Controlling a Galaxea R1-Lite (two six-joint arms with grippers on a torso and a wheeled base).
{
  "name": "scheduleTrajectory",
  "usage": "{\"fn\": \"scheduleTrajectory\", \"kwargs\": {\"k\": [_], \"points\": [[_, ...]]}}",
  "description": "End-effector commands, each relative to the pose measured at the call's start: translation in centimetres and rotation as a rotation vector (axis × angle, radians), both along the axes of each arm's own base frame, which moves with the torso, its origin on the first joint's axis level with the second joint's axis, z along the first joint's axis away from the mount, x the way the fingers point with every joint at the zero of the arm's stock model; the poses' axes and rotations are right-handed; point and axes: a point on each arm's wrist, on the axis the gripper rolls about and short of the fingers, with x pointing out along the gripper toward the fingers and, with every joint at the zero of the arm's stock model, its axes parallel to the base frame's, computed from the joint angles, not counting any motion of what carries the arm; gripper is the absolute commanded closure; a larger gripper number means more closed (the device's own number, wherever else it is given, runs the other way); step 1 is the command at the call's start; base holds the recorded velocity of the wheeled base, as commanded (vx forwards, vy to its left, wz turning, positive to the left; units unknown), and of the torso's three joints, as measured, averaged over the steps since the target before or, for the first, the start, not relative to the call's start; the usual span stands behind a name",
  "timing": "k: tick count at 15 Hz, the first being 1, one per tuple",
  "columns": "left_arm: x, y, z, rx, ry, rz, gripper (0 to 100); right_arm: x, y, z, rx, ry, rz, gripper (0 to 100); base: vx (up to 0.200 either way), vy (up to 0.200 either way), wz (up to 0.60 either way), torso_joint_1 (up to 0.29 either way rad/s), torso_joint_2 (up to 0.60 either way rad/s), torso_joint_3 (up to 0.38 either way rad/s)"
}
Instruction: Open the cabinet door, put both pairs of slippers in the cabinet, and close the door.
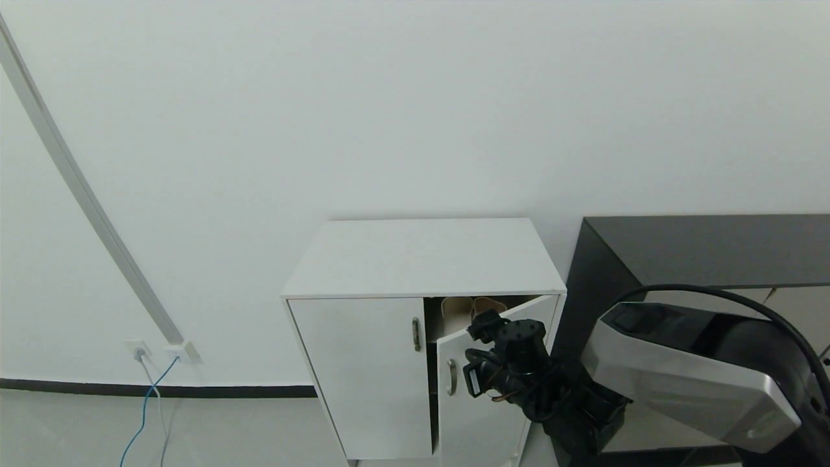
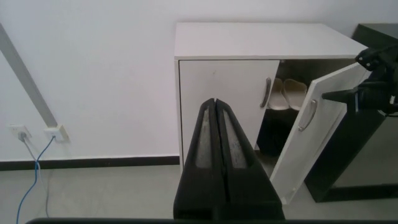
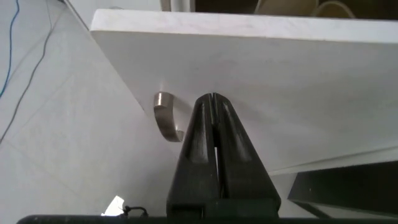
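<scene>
Two pale beige slippers lie side by side high up inside the cabinet, showing through the gap at its right-hand door. That door stands partly open, swung outward on the cabinet's right edge, while the left-hand door sits flush and shut. Each door carries a short curved metal handle near the cabinet's middle: the open door's handle and the shut door's handle.

At the outer face of the open door, near its top edge and just beside its handle, sits the right gripper. Its two black fingers are pressed together with nothing between them, and the tips meet the white panel or lie just off it; I cannot tell which.

Well out in front of the cabinet, apart from both doors, hangs the left gripper, pointing toward the shut door, its fingers likewise clenched flat together and empty.

Just beside the cabinet's right side stands a dark, glossy low unit. Behind the cabinet is a plain white wall. To the cabinet's left, low on that wall, are two white sockets with a blue cable hanging to the floor, and a pale slanted conduit strip runs up from them.
</scene>
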Motion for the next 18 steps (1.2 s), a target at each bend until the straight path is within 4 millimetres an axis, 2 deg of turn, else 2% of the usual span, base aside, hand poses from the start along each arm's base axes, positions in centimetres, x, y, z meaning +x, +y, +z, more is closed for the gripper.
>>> {"fn": "scheduleTrajectory", "kwargs": {"k": [1,9,13,18], "points": [[0.0,0.0,0.0,0.000,-0.001,0.001,100,0.9,0.1,0.2,0.015,-0.013,-0.003,100,0.000,0.000,0.00,0.000,0.00,0.000],[0.0,0.0,0.0,0.000,0.000,0.001,100,4.1,-0.4,0.0,0.021,-0.010,-0.033,100,0.000,0.000,0.00,0.000,0.00,0.000],[0.0,0.0,0.0,0.000,0.000,0.001,100,4.9,-0.3,0.6,0.024,-0.013,-0.041,100,0.000,0.000,0.00,0.000,0.00,0.000],[0.0,0.0,0.0,0.000,0.000,0.001,100,5.8,-0.5,0.3,0.026,-0.016,-0.056,100,0.000,0.000,0.00,0.000,0.00,0.000]]}}
